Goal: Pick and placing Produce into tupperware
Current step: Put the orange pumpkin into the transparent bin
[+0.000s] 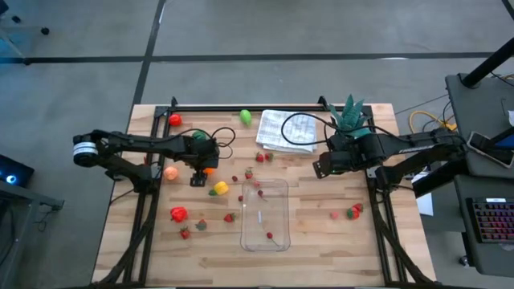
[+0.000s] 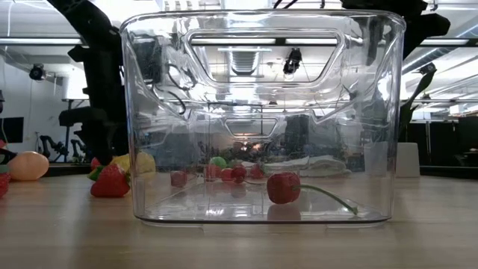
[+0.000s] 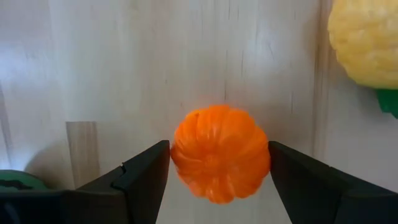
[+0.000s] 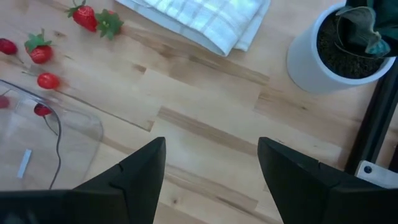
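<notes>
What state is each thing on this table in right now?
Left pincer: open, just over the orange fruit.
Right pincer: open, empty, above bare wood.
Tupperware: upright, lidless, red fruits inside.
White cloth: folded.
Potted plant: upright.

Non-task items: white folded cloth point(image 1: 287, 131) at the table's point(image 1: 321, 241) far edge, near centre. Spiky teal-green plant point(image 1: 350, 115) in a white pot point(image 4: 323, 62) just right of the cloth, pot holds dark soil. Keyboard point(image 1: 491, 225) on a side desk right of the table. Grey floor around.
</notes>
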